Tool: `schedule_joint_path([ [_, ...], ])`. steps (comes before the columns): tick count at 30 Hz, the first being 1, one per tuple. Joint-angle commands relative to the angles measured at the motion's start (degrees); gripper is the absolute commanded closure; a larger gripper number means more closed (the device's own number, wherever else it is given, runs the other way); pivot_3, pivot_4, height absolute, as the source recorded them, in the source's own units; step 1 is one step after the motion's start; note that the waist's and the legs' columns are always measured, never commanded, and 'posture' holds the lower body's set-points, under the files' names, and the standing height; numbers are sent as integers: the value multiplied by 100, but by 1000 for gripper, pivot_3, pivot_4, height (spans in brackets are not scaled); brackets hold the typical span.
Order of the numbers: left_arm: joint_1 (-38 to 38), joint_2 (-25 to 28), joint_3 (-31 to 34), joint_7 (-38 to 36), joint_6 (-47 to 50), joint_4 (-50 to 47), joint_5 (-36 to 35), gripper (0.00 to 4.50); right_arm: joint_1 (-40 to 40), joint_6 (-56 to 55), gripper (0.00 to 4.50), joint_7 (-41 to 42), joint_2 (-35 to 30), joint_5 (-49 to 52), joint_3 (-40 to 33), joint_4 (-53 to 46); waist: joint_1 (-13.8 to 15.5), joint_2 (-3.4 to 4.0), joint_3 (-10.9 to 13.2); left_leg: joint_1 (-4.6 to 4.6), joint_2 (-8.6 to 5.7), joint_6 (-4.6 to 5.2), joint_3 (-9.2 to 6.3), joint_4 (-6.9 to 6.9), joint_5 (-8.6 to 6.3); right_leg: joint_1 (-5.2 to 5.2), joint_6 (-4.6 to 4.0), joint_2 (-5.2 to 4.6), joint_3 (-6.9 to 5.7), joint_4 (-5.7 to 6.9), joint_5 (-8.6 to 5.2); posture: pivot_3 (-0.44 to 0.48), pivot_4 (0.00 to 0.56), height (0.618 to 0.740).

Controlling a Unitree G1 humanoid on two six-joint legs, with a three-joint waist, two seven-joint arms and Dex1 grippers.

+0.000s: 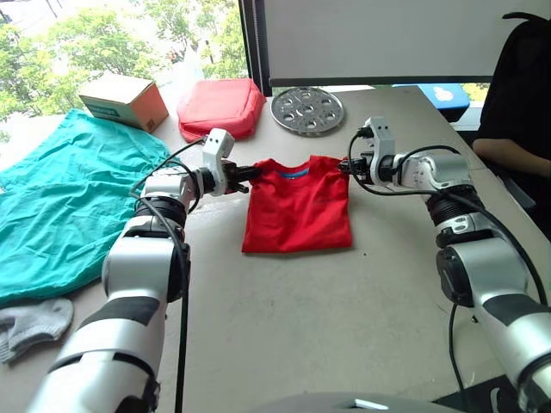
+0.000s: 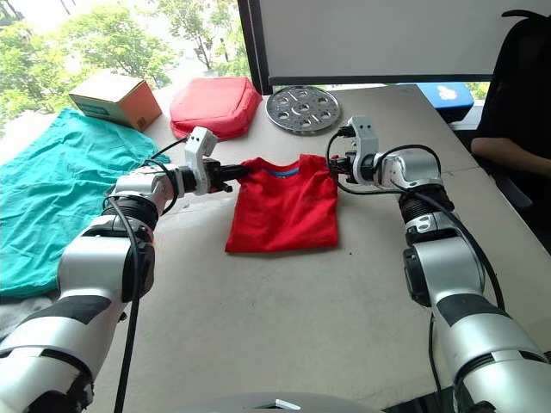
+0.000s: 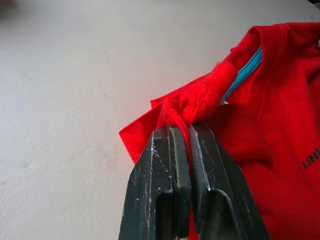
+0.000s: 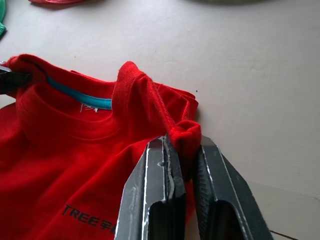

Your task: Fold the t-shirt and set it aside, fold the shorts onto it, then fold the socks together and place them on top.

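Head views first: the t-shirt (image 1: 297,215) lies on the table (image 1: 327,318) as a narrowed rectangle, sleeves already folded in, its long axis running from the collar at the far edge to the hem nearest the robot. The left gripper (image 1: 244,175) pinches the far left shoulder corner and the right gripper (image 1: 351,167) the far right one, so both arms sit level at the collar edge and the hem lies toward the robot from the fingers; these holds look about to be let go, with the collar still at the far edge. The shorts (image 1: 60,198) spread well to the left, the socks (image 1: 34,325) near the left front edge. Beyond the shirt stand a cardboard box (image 1: 125,101), a red padded pouch (image 1: 221,107) and a round metal disc (image 1: 307,110), none lying between collar and hem. A person's arm (image 1: 508,155) rests at the far right. Left wrist view: both fingers are clamped on bunched red cloth beside the blue neck trim (image 3: 245,75). Right wrist view: those fingers likewise grip a raised fold of the shoulder.
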Motion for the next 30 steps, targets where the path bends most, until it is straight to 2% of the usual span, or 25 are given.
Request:
schedule_joint_path([
  [1, -38, 144, 270, 73, -64, -192, -123, 2955, -97, -267, 2445, 136, -127, -163, -40, -128, -4, 6, 4, 0, 0, 0, 0, 0, 0, 0, 0, 0, 0, 0, 0, 0, 150, 740],
  [5, 123, 412, 659, 125, 160, -530, -361, 897, 258, -248, 408, 290, -508, -511, 238, -1046, 1, 7, 4, 1, 0, 0, -1, -1, 0, 0, 1, 0, 1, 0, 0, 0, 150, 740],
  [7, 316, 580, 825, -20, 440, -961, -546, 897, 614, -139, 408, 399, -780, -613, 377, -1887, 6, 8, 5, -2, 0, -1, -6, -1, 0, 0, 1, -1, -2, -1, 0, 0, 150, 740],
  [10, 808, 651, 1040, -149, 1000, -2041, -933, 897, 1073, 401, 408, 659, -999, -243, 233, -3161, -2, 12, 7, 0, 0, -3, -4, -3, 0, 0, 1, -3, 0, -1, 0, 0, 150, 740],
  [13, 1751, 467, 1116, -176, 1602, -3943, -1491, 897, 1517, 195, 408, 734, -1157, -313, 354, -4049, 3, 15, 6, 4, 1, -4, -5, -2, 1, 2, 1, -5, 4, 3, 1, 0, 150, 740],
  [15, 2344, 191, 1087, 114, 1980, -5083, -1781, 1370, 1587, 395, 901, 482, -838, -86, 93, -4205, 7, 15, 4, 11, 1, -4, -7, -2, 1, 6, 1, -6, 9, 3, 1, 0, 150, 740],
  [16, 2667, 3, 964, 340, 2049, -5553, -1771, 1507, 1632, 318, 1073, 380, -652, -138, 190, -4190, 8, 14, 2, 13, 2, -4, -10, -1, 1, 6, 2, -6, 13, 2, 2, 0, 150, 740],
  [19, 3304, -442, 695, 912, 2101, -6385, -1645, 2833, 1672, 13, 2420, 142, -199, -374, 483, -3917, 11, 16, -5, 22, 1, -5, -10, 1, 1, 11, 8, -6, 24, 4, 6, 0, 150, 740],
  [22, 3608, -880, 504, 1741, 1664, -6357, -1180, 4277, 1541, -725, 3896, -414, 307, -838, 717, -2727, 30, 14, -6, 20, 0, -4, 2, 2, 1, 12, 8, -2, 15, 1, 7, 0, 150, 740],
  [23, 3704, -937, 407, 1939, 1516, -6259, -998, 4500, 1470, -1021, 4452, -636, 454, -1028, 805, -2226, 36, 14, -7, 24, -2, -4, 2, 4, 1, 14, 7, -2, 15, -3, 6, 0, 150, 740],
  [27, 4144, -883, 332, 2153, 1553, -6279, -845, 4500, 1136, -1633, 4452, -1437, 763, -1366, 670, -791, 19, 22, -4, 19, -4, -18, 1, 4, 9, 13, 6, -2, 17, -1, 7, 0, 150, 740],
  [30, 4551, -787, 437, 2176, 1755, -6572, -998, 4500, 1057, -1779, 4452, -1571, 768, -1494, 700, -320, -5, 45, -32, 26, -4, -29, 8, 2, 16, 14, 6, -2, 26, 0, 7, 0, 150, 740],
])
